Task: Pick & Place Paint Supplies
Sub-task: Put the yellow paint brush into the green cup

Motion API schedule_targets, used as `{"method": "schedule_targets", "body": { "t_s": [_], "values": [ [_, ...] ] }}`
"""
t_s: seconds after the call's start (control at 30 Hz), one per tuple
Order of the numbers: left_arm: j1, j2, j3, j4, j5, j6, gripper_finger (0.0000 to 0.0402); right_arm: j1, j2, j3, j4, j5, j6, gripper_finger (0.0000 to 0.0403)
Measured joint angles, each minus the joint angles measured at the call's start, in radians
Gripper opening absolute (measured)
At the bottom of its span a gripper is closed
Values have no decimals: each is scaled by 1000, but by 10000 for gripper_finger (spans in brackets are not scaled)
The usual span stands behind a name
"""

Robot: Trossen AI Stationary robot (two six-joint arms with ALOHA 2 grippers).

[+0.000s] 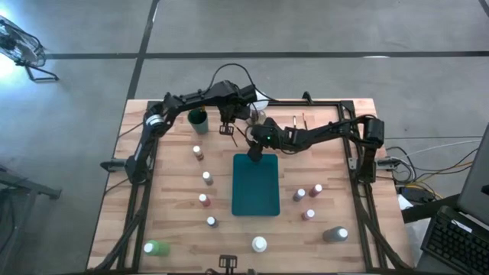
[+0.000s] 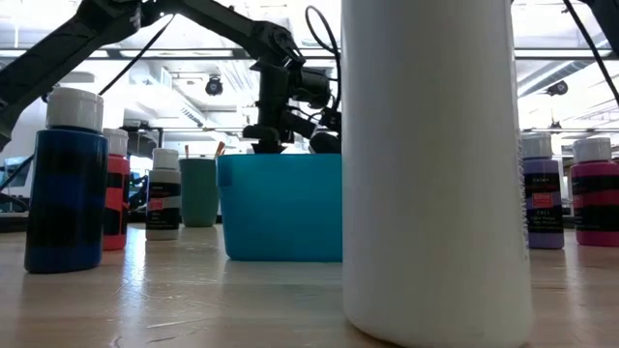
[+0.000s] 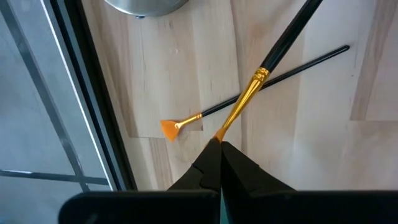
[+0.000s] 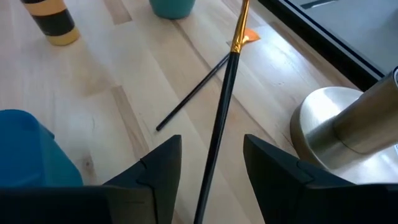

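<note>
Brush [image 3: 273, 56] is clamped at its bristle end by shut left gripper [image 3: 219, 144], prob. for handover. Handle is straddled by open right gripper [image 4: 211, 152], nothing grasped yet.

A lab or workshop hall: bare concrete floor [image 1: 321, 27], ceiling strip lights [image 2: 184, 56], framed wooden workbench [image 1: 176, 191].

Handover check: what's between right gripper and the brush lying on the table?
The second brush, its black handle between the right gripper's open fingers; right wrist view.
</note>
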Motion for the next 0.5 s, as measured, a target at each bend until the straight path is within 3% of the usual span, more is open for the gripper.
{"method": "schedule_targets", "body": {
  "t_s": [0.5],
  "values": [
    [-16,0,0,-6,0,-28,0,1,71,2,95,-14,31,170]
  ]
}}
